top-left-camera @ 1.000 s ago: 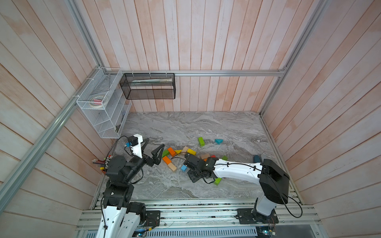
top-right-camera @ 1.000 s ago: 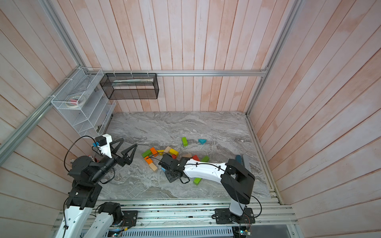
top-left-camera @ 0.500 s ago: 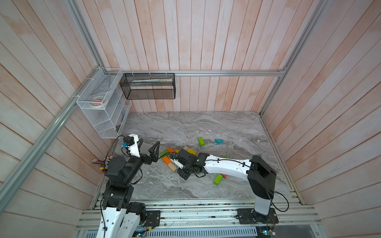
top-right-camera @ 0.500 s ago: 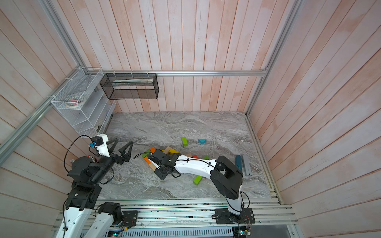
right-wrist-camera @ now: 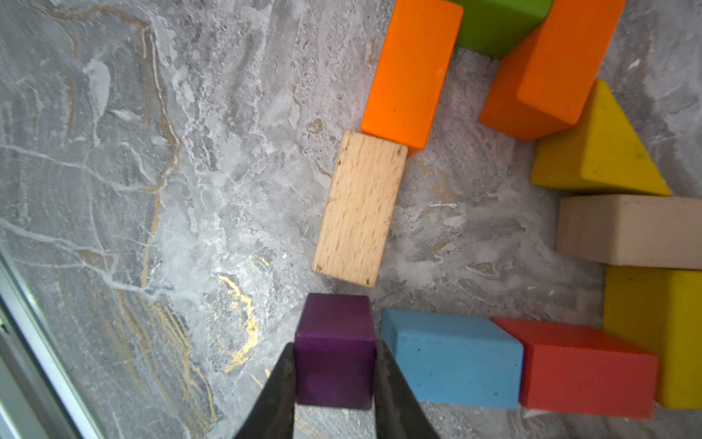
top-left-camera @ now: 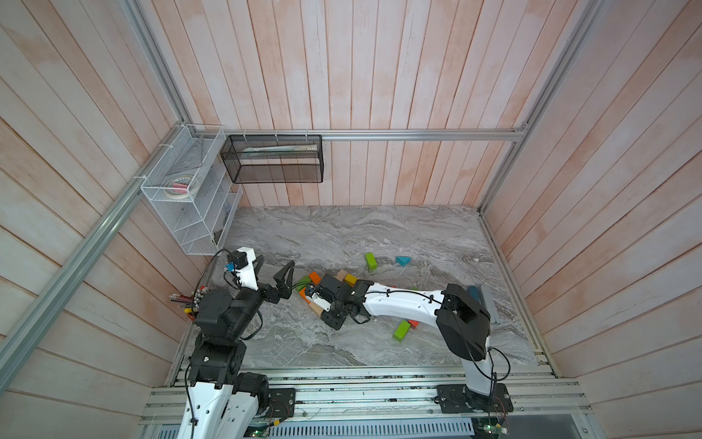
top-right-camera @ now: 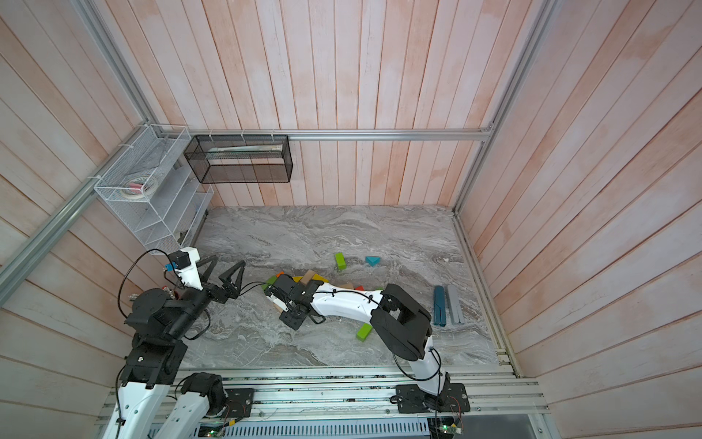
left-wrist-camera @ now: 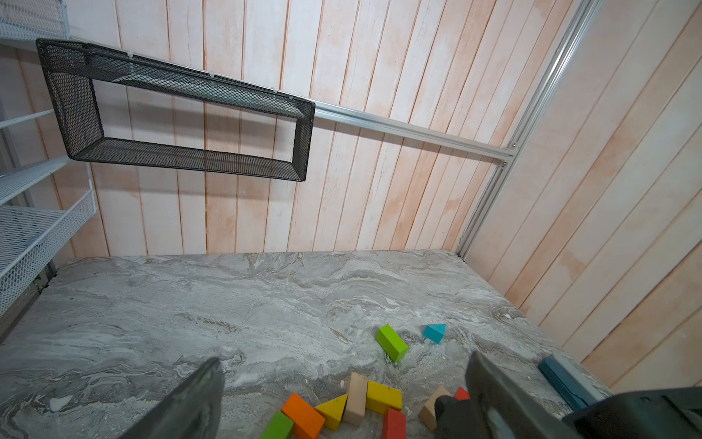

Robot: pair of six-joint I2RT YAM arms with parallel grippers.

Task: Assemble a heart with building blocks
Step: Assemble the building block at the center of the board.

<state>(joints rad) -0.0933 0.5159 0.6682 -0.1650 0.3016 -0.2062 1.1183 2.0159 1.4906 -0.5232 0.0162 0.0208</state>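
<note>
the right gripper [right-wrist-camera: 334, 347] has its fingers [right-wrist-camera: 279, 391] closed partway and clamped on two sides of a purple block [right-wrist-camera: 332, 323]; we cannot tell whether the block rests on the table [right-wrist-camera: 114, 190] or hangs just off it. the purple block sits just beside the end of a blue block [right-wrist-camera: 452, 357], a thin gap between them, and near the end of a tan block [right-wrist-camera: 359, 209]. a red block [right-wrist-camera: 585, 368] lies against the blue one's far end, and an orange block [right-wrist-camera: 412, 72] touches the tan block's far end. the left gripper [top-right-camera: 230, 261] hangs above the table with its fingers spread wide and nothing between them. against a second ago, we see the right arm reached further toward the left arm's side, while the left gripper has drawn back a little and stayed wide. on the purple block's free side the marble lies bare up to a metal rail [right-wrist-camera: 22, 342], and in both top views the back of the table is bare too. a green block [top-left-camera: 370, 261] and a teal wedge [top-left-camera: 402, 260] lie apart behind the cluster. another green block [top-left-camera: 401, 330] lies beside the right forearm, and two long bars [top-right-camera: 440, 304] lie by the right edge.
</note>
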